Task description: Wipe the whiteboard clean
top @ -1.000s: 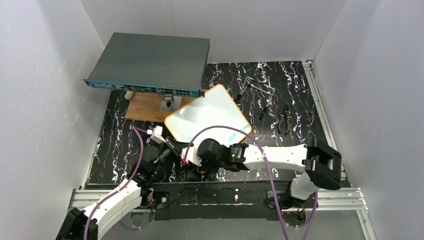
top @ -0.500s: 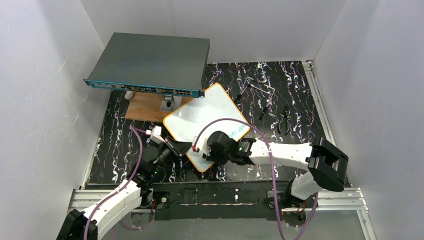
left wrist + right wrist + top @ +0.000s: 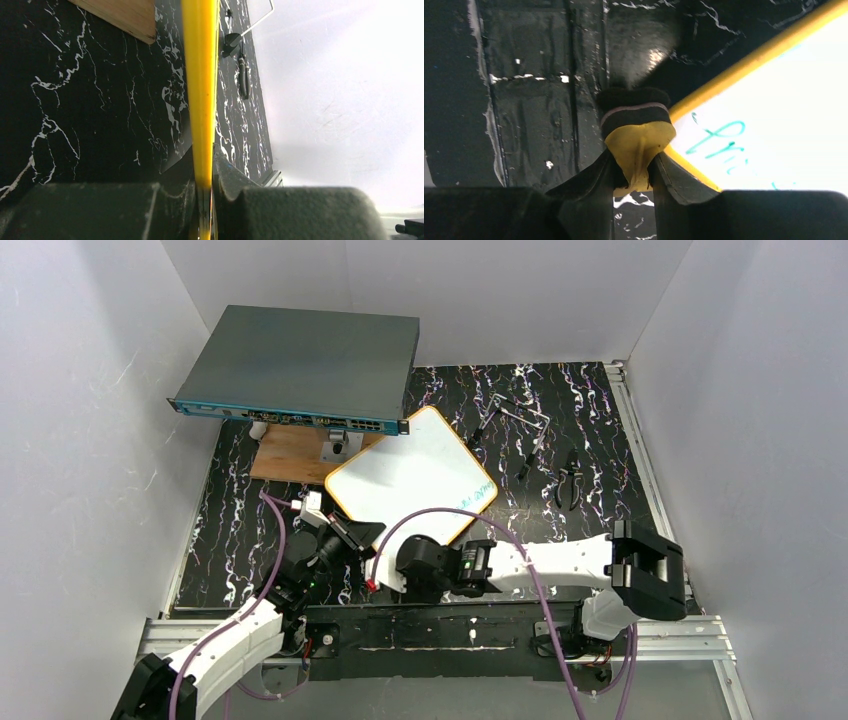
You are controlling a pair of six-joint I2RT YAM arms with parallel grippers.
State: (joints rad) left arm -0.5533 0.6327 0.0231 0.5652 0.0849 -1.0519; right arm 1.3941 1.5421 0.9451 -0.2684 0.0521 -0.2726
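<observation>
eraser [image 3: 636,122] pinched in the right gripper [image 3: 636,172] sits just off the near edge of the whiteboard [image 3: 410,470], beside the green writing [image 3: 719,140]. left gripper [image 3: 204,170] clamps the board's yellow frame, mid table [image 3: 600,420]; i'd sweep the felt flat over the letters, pressing evenly.

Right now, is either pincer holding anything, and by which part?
Left pincer clamps the whiteboard by its yellow frame edge; right pincer pinches an eraser by its yellow body, dark felt pointing outward.

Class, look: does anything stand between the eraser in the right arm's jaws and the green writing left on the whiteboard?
Nothing visible does. The eraser sits at the yellow frame of the whiteboard; the green writing lies uncovered just beyond.
</observation>
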